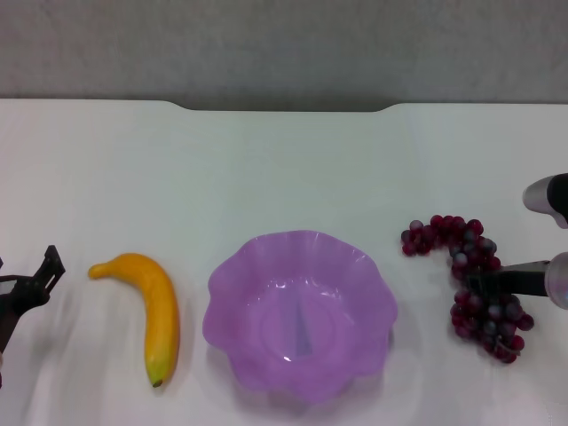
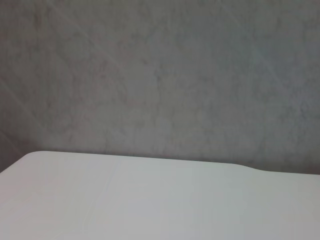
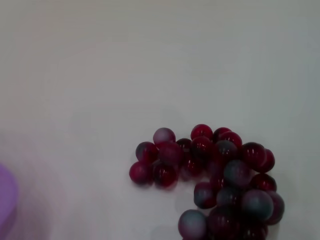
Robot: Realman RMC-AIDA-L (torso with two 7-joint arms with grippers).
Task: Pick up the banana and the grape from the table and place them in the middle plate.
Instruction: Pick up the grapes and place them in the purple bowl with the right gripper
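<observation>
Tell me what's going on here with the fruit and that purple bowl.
A two-armed robot is clearing fruit into the middle plate, which holds nothing yet. The right tool is over the grape bunch on the table, to the plate's right; whether it has a grip is unclear. The left tool sits at the left edge, apart from the banana, which lies untouched left of the plate.
</observation>
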